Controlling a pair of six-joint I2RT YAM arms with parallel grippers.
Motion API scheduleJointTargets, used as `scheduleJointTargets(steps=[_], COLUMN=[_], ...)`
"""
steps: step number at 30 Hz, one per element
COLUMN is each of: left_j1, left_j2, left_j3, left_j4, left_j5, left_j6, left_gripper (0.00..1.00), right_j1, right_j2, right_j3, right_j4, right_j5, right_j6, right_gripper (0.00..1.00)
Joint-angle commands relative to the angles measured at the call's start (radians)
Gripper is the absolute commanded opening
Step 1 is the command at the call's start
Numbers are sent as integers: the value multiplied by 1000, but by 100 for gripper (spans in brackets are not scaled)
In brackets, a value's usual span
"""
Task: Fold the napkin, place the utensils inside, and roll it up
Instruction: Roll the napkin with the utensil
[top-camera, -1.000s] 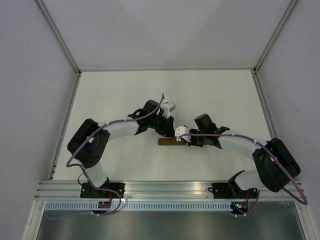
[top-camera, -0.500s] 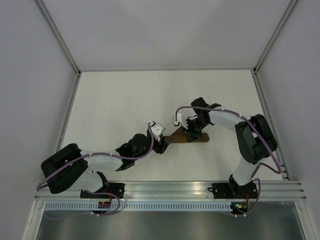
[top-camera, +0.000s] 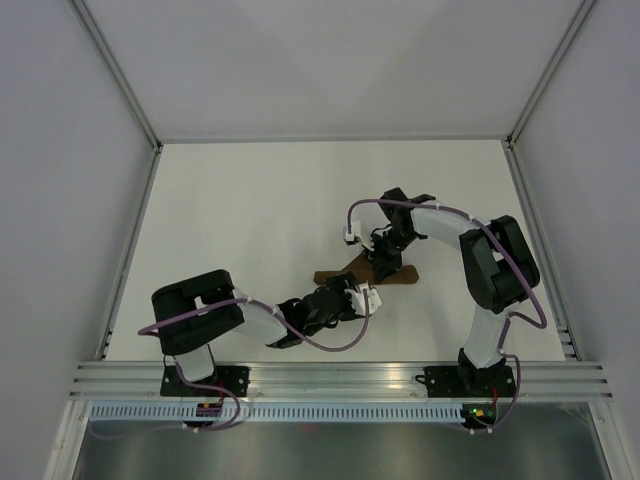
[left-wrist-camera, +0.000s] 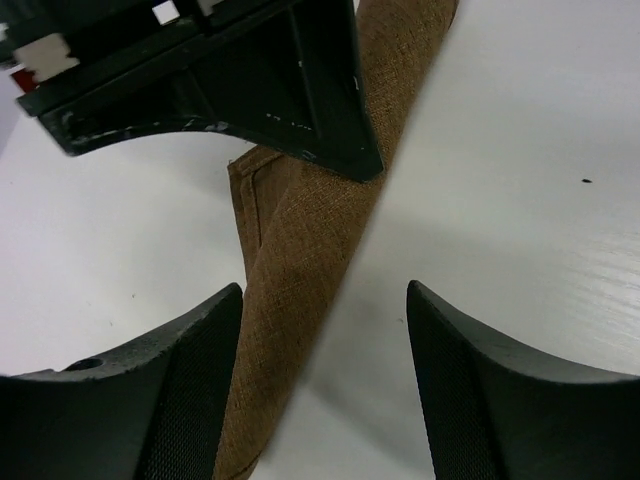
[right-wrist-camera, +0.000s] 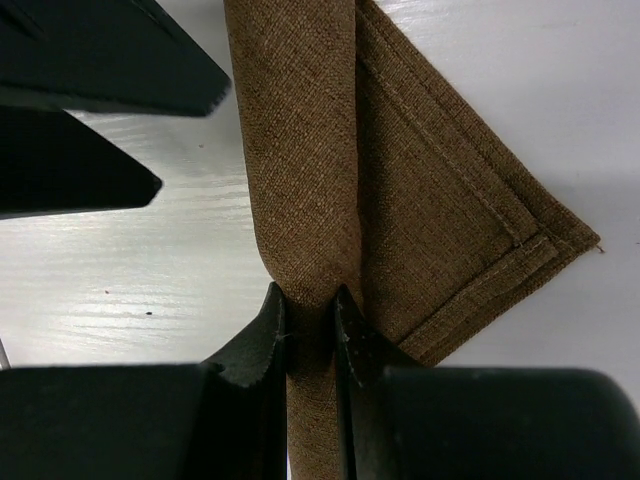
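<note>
The brown napkin (top-camera: 350, 272) lies rolled into a narrow roll on the white table, with one loose corner flap (right-wrist-camera: 470, 220) sticking out beside it. My right gripper (right-wrist-camera: 310, 310) is shut on the roll (right-wrist-camera: 300, 170), its jaws pinching the cloth. In the top view it sits over the roll's right part (top-camera: 385, 262). My left gripper (left-wrist-camera: 325, 345) is open, its fingers (left-wrist-camera: 190, 390) astride the roll's left end (left-wrist-camera: 300, 260), and in the top view it sits at the roll's near side (top-camera: 352, 297).
Grey enclosure walls (top-camera: 80, 150) stand on three sides of the white table (top-camera: 240, 210). A metal rail (top-camera: 330, 375) with both arm bases runs along the near edge. The right arm's finger housing (left-wrist-camera: 230, 80) shows in the left wrist view.
My left arm swung from the far side of the roll round to its near side. My right gripper stayed shut on the roll.
</note>
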Motion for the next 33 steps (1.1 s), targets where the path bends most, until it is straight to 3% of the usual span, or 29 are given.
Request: scheduleJointTargets(steps=[1,7,13,23,26,27,33], left_j1=[-2,24,41,71,81,85,117], left_j2=[62,150,174,202,198,196,181], left_j3=[63,123,181,264,285,288,327], left_j4=[61,50,-122,-366,-436,-450,-582], left_j5=[-12,-11,60,169,198,222,345], left_j6=[178,252,212,97,57,47,-38], left_gripper=[71,73,66,15,3,2,2], right_j1=[15,15,10,7,7,7,-8], right_j2=[132,141,150,149,134,128,19], right_j3=[-73,-66,-66,-64,-67,-69,-73], right_j4=[-31,-37,-39,-40,-36,-31,-11], right_j5=[71,73,74,67,65,62,19], right_j6=[-26,-26,-32,-29,-18,-11,47], right_gripper=[3,2,3,4,22,35,62])
